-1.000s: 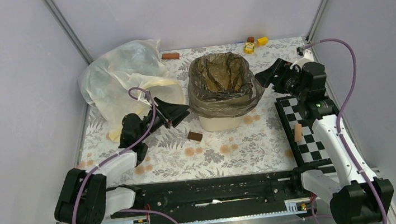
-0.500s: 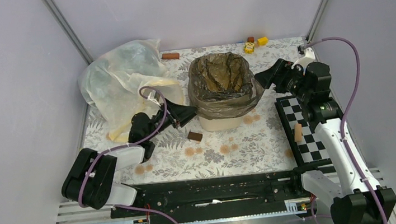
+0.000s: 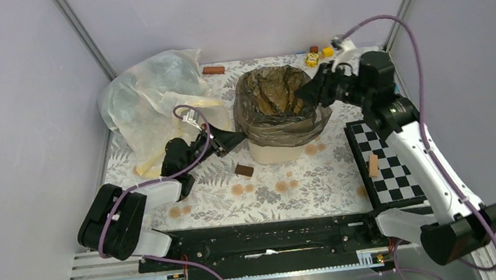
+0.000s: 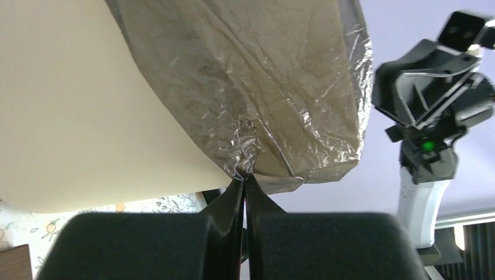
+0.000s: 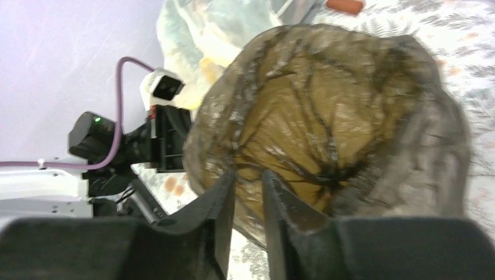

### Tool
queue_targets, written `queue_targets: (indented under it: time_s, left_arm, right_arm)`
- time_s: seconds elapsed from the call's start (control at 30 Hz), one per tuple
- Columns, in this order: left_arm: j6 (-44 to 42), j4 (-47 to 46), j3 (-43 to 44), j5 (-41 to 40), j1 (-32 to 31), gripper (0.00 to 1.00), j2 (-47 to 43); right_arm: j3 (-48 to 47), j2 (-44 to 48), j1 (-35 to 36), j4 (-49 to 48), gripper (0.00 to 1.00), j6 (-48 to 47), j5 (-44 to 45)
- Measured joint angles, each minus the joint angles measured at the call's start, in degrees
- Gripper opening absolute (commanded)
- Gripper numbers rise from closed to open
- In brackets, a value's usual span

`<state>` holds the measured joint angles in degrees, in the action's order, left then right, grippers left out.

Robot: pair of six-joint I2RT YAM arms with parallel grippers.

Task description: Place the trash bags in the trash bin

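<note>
The dark brown-olive trash bag (image 3: 276, 98) lines the cream trash bin (image 3: 275, 152), its edge folded down over the rim. My left gripper (image 3: 238, 138) is at the bin's left side, shut on a pinch of the bag's hanging edge (image 4: 251, 140), right beside the bin wall (image 4: 87, 105); the tips (image 4: 245, 181) meet on the plastic. My right gripper (image 3: 305, 95) hovers over the right rim of the bag's mouth (image 5: 327, 116). Its jaws (image 5: 248, 181) stand a narrow gap apart, with the blurred rim showing behind them.
A large whitish bag (image 3: 149, 102) lies at the back left. A brown block (image 3: 244, 171) sits in front of the bin. A brown cylinder (image 3: 213, 70) and yellow toys (image 3: 316, 55) lie at the back. A checkerboard (image 3: 391, 180) carries a wooden piece (image 3: 373, 165).
The left gripper moved up to the bin and shut on the bag's edge. The right arm swung left over the bin's mouth, and its jaws narrowed.
</note>
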<state>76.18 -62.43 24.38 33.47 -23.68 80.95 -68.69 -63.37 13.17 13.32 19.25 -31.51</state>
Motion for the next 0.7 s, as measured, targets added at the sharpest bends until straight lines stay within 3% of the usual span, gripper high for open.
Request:
queue_targets:
  time_s: [0.07,0.1,0.43,0.7]
  left_arm:
    - [-1.7,1.9,0.0,-0.6,0.0,0.00,-0.5]
    - [-2.6,3.1,0.0,-0.9,0.0,0.00,-0.9]
    - [-12.3,14.4,-0.2,-3.6,0.0,0.00,-3.0]
    - [-15.8,16.3,-0.2,-3.7,0.0,0.00,0.7]
  right_arm:
    - [-2.9,-2.7,3.9,1.9,0.02,-2.0,1.3]
    - [-4.5,-4.5,5.9,2.9,0.00,-3.0,2.4]
    - [-20.0,-24.4,15.6,16.5,0.00,-14.3,17.3]
    - [-28.2,-33.8,20.4,26.2,0.00,-28.0,24.0]
